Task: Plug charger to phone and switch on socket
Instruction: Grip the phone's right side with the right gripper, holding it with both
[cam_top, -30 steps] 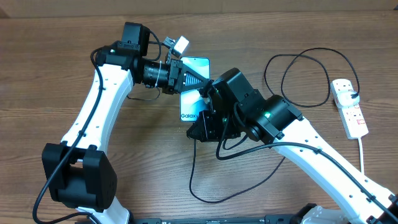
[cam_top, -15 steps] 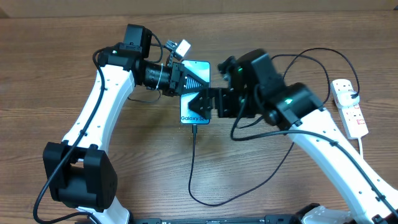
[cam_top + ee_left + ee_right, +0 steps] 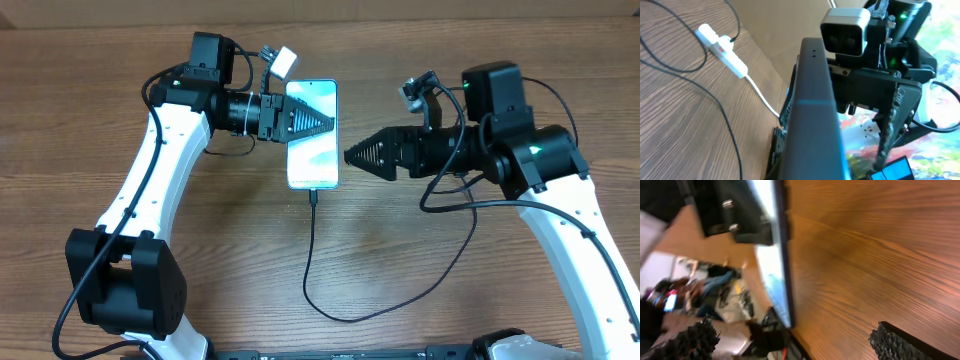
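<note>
The phone (image 3: 312, 150), with its light blue screen up, is held at its far half by my left gripper (image 3: 328, 127), which is shut on it. In the left wrist view the phone (image 3: 815, 115) runs edge-on through the jaws. The charger (image 3: 309, 260) is a thin black cable; its plug tip (image 3: 313, 196) meets the phone's near end. My right gripper (image 3: 350, 157) hangs open just right of the phone, holding nothing. Its fingertips (image 3: 892, 342) stand wide apart beside the phone's edge (image 3: 782, 265). The socket (image 3: 722, 47) shows only in the left wrist view.
The black cable loops across the table's front (image 3: 380, 316) and rises under the right arm (image 3: 560, 200), which covers the table's right side. A white cord (image 3: 760, 97) leads off the socket. Another stretch of black cable (image 3: 727, 125) crosses the wood nearby.
My right gripper has opened, let go at the phone's near end and pulled back to the right. The plug tip stays at the phone. The left gripper has shifted the phone slightly farther away.
</note>
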### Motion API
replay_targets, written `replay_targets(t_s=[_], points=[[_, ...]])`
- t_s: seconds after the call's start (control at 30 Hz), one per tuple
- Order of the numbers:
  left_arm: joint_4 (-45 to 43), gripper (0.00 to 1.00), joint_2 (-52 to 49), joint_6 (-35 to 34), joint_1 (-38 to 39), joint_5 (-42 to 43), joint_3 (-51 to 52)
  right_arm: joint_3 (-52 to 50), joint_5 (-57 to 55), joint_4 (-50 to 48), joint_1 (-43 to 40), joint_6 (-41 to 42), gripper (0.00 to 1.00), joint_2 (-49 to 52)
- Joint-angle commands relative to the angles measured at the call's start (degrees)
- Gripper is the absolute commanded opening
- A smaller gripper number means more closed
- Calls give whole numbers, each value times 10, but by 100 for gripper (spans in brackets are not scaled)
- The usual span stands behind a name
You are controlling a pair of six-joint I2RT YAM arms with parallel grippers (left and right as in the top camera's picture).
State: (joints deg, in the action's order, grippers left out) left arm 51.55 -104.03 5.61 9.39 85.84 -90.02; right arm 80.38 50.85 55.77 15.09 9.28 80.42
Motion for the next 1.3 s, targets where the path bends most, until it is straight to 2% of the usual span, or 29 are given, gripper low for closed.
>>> replay_targets(t_s=[0.0, 0.17, 0.43, 0.47, 0.6, 0.83, 1.0, 1.17, 1.27], points=[[-2, 4, 11, 21, 2, 48, 0, 16, 69, -5, -2, -51, 100, -10], [-2, 4, 11, 21, 23, 48, 0, 13, 69, -16, 11, -50, 90, 7], [-13, 4, 11, 21, 58, 48, 0, 13, 71, -21, 39, -49, 65, 45], [-13, 4, 11, 21, 61, 48, 0, 13, 71, -24, 42, -49, 56, 48], [-12, 4, 11, 21, 64, 48, 0, 13, 71, -38, 43, -48, 38, 50], [-13, 5, 11, 21, 64, 44, 0, 13, 71, -43, 43, -46, 25, 50], [-13, 4, 11, 21, 64, 27, 0, 13, 71, -41, 43, -46, 13, 50], [-13, 4, 11, 21, 64, 23, 0, 13, 62, -40, 43, -46, 6, 50], [-13, 4, 11, 19, 63, 23, 0, 13, 62, -35, 43, -46, 6, 50]])
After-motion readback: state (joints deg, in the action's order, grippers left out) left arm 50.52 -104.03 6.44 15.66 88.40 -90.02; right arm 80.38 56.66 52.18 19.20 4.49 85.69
